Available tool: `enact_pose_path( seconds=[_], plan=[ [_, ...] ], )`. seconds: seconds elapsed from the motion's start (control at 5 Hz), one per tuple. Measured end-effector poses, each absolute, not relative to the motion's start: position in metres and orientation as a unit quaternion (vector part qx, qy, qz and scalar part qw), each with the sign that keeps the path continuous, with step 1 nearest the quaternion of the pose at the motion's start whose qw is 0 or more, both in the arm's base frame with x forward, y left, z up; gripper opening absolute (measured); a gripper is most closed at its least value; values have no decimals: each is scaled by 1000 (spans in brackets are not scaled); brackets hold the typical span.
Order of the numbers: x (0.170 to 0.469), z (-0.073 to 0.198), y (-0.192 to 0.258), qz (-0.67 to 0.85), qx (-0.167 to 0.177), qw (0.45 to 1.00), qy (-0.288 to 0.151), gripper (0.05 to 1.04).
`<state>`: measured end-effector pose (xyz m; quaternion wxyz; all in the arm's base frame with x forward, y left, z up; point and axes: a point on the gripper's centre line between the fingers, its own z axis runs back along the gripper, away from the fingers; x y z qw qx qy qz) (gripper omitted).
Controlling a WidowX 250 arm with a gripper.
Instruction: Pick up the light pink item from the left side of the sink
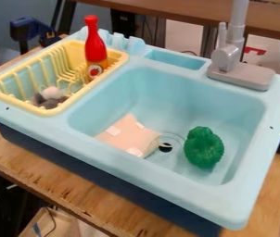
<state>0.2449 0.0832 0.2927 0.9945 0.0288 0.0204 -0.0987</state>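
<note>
black claw: whether it is spread, pressed together or pinching something, i cannot tell. the green bumpy toy lies in the pale blue sink, just beside the drain. it looks light and hollow, probably moulded plastic, a little springy and not fragile. its rounded lobes could roll or slip under a high grip; the narrower middle, taken low across both sides, seems the surer hold. across the drain, a beige piece with white patches lies against the near wall, likely soft and easy to crumple. beyond, the yellow rack holds an upright red bottle and a grey-and-white thing. the grey tap rises behind the basin.
</note>
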Motion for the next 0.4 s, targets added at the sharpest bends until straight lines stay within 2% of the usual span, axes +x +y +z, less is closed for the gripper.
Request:
enact_pose_path(
  seconds=[0.2, 0.4],
  plan=[
    [247, 285, 83, -99, 23, 994, 34, 1001],
    [246, 252, 65, -137, 2, 990, 43, 1001]
  ],
)
